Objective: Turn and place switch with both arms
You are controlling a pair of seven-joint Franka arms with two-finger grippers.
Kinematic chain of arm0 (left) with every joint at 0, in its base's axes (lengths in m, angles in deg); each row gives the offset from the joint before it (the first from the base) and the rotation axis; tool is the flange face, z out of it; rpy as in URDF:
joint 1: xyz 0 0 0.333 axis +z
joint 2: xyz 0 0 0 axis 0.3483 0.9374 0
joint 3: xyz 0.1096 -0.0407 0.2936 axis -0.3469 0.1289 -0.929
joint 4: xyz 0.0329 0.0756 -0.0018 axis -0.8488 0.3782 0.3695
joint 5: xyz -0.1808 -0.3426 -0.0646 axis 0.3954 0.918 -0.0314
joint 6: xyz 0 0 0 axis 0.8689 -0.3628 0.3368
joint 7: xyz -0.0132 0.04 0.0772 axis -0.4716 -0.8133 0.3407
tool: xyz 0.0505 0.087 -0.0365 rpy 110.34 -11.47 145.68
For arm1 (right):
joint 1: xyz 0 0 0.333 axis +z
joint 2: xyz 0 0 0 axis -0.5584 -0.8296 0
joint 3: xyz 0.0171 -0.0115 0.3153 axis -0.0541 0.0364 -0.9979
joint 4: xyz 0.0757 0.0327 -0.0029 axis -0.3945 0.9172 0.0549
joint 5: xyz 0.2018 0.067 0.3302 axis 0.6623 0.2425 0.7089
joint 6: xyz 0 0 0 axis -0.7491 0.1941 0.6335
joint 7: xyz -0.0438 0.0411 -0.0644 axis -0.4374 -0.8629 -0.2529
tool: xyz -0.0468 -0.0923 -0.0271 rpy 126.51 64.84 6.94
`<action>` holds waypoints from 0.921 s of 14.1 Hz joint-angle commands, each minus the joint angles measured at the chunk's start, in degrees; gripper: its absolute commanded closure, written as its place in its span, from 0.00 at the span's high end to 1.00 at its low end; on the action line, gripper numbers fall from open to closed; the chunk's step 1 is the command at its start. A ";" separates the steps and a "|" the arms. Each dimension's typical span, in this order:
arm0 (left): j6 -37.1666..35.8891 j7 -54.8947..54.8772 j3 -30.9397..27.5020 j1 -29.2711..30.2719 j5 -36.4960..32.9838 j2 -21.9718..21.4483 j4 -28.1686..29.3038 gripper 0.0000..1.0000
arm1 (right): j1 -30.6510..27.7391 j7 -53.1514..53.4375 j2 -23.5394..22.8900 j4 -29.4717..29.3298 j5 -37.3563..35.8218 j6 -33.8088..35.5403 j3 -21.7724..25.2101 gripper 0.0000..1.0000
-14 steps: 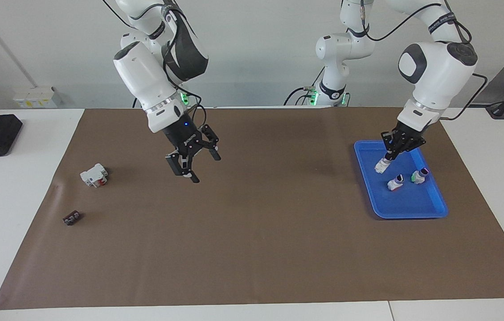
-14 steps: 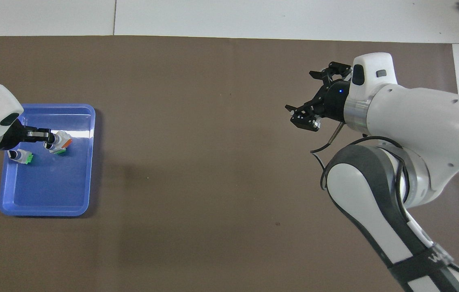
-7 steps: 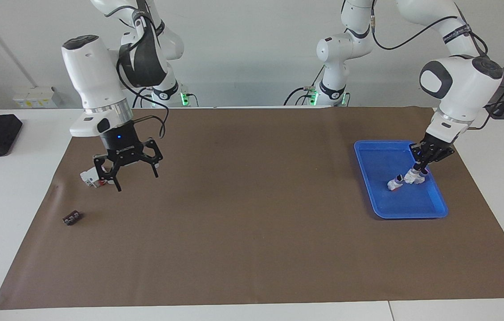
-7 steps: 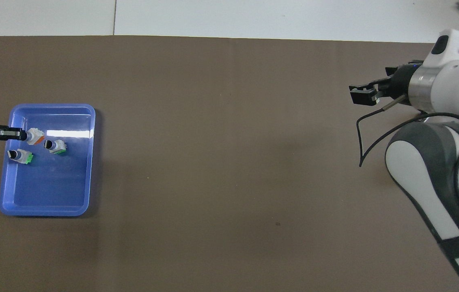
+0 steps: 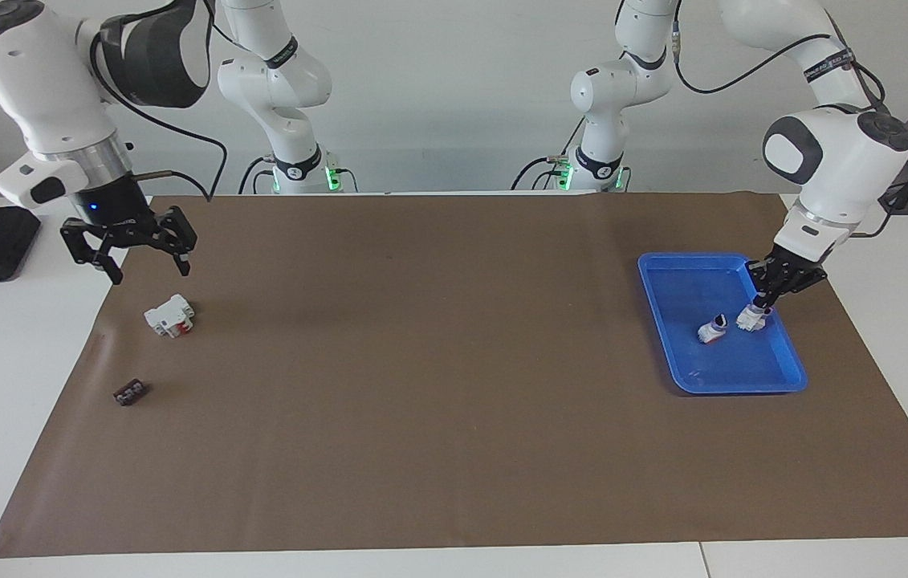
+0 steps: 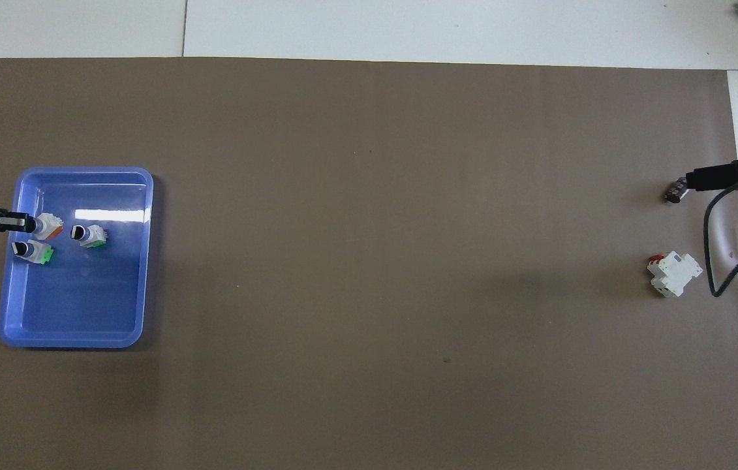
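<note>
The switch (image 6: 51, 226), white with an orange section, is held in the air above the blue tray (image 6: 81, 300) by the rim at the left arm's end of the table. My left gripper (image 6: 28, 224) is shut on its knob end. In the facing view the left gripper (image 5: 760, 305) slants down to the switch (image 5: 750, 320), which is well above the tray (image 5: 686, 289) floor. The right gripper (image 5: 147, 266) hangs open and empty in the air at the right arm's end of the mat; only its edge (image 6: 711, 177) shows in the overhead view.
Two similar small switches with green parts (image 6: 34, 251) (image 6: 89, 235) lie in the tray beside the held one. A larger white block with a red part (image 5: 170, 315) and a small black part (image 5: 130, 392) lie on the brown mat below the right gripper.
The right arm has swung from the middle of the mat out to its own end of the table, its gripper still open. The left gripper has carried the switch across the tray to the rim.
</note>
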 commanded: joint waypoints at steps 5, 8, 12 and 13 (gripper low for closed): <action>-0.10 -5.95 0.53 1.71 -4.01 1.54 1.48 0.00 | 0.40 12.16 5.40 -3.13 -1.64 17.42 1.05 1.00; 0.26 -7.45 0.53 1.37 -4.01 3.21 1.48 0.00 | 1.19 11.99 6.81 -3.46 -3.04 17.00 0.97 1.00; 0.87 -8.42 0.80 0.58 -4.10 5.85 0.52 0.00 | 1.19 15.29 4.71 -6.10 -4.14 19.27 0.34 1.00; 0.96 -9.56 0.80 0.23 -4.10 6.20 0.34 0.00 | 1.28 18.54 4.18 -6.01 -2.62 19.28 0.44 1.00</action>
